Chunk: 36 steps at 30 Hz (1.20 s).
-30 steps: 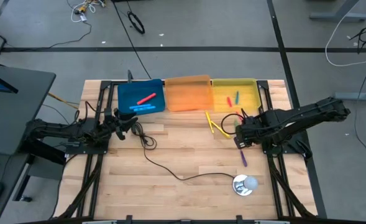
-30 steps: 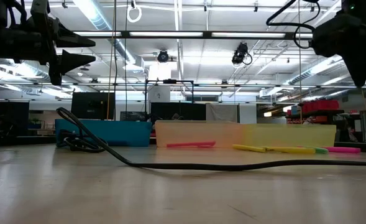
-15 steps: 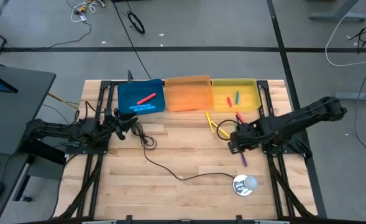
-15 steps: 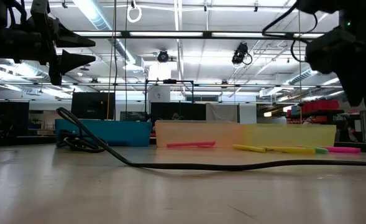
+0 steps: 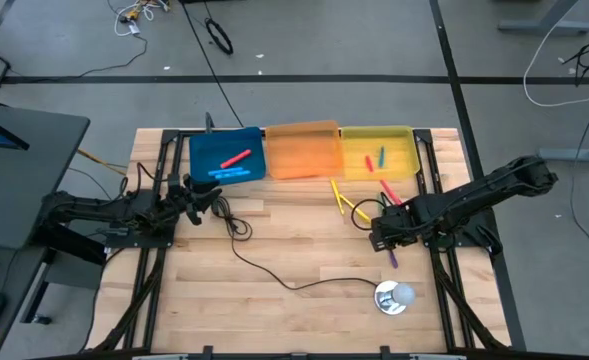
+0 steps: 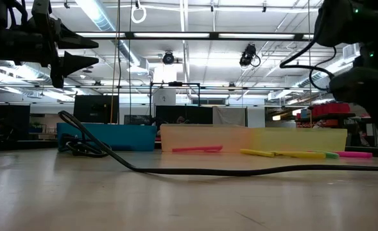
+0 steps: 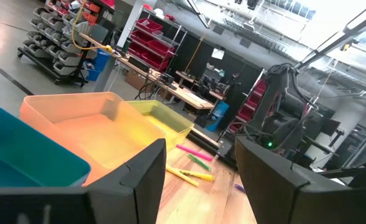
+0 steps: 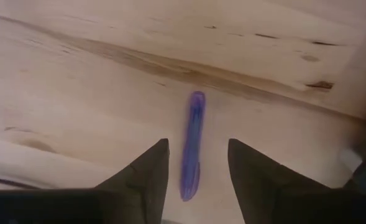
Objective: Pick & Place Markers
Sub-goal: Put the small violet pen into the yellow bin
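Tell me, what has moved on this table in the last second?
The right gripper swung away from the yellow tray toward the table's middle and now hovers, open, over the purple marker, not yet holding it. The left gripper, trays, cable and other markers stayed put.

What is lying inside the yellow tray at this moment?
Seen from above, the yellow tray holds a blue marker and a red marker. From table height its wall hides the inside.

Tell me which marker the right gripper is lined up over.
The purple marker, lying alone on the bare wood between the open right gripper's fingers. The yellow, green and pink ones lie nearer the yellow tray.
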Motion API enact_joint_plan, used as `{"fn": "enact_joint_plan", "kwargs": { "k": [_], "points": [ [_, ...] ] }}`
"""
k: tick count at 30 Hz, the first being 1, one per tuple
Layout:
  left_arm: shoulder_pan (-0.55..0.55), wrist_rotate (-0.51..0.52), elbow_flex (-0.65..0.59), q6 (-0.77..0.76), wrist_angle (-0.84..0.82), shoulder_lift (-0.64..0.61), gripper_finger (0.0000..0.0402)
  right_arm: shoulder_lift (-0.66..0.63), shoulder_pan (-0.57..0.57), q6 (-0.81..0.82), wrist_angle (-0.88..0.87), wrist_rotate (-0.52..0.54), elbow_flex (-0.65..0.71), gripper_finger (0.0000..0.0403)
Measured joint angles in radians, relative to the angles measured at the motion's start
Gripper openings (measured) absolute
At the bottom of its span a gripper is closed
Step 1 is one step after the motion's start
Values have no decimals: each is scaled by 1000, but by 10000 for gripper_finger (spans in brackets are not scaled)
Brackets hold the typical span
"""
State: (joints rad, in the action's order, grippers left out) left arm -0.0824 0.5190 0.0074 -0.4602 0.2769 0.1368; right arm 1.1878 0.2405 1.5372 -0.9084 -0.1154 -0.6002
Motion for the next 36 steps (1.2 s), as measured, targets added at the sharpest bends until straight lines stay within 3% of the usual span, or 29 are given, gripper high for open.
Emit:
{"fn": "enact_joint_plan", "kwargs": {
  "k": [10, 26, 30, 36],
  "points": [
    [0, 0, 0, 0, 0, 0, 200, 78, 0, 12, 54, -6, 8, 165],
    [0, 0, 0, 0, 0, 0, 200, 80, 5, 58, 193, -21, 109, 162],
    [0, 0, 0, 0, 0, 0, 200, 80, 5, 25, 190, -24, 110, 140],
    [0, 0, 0, 0, 0, 0, 200, 81, 5, 22, 175, -25, 111, 62]
  ]
}}
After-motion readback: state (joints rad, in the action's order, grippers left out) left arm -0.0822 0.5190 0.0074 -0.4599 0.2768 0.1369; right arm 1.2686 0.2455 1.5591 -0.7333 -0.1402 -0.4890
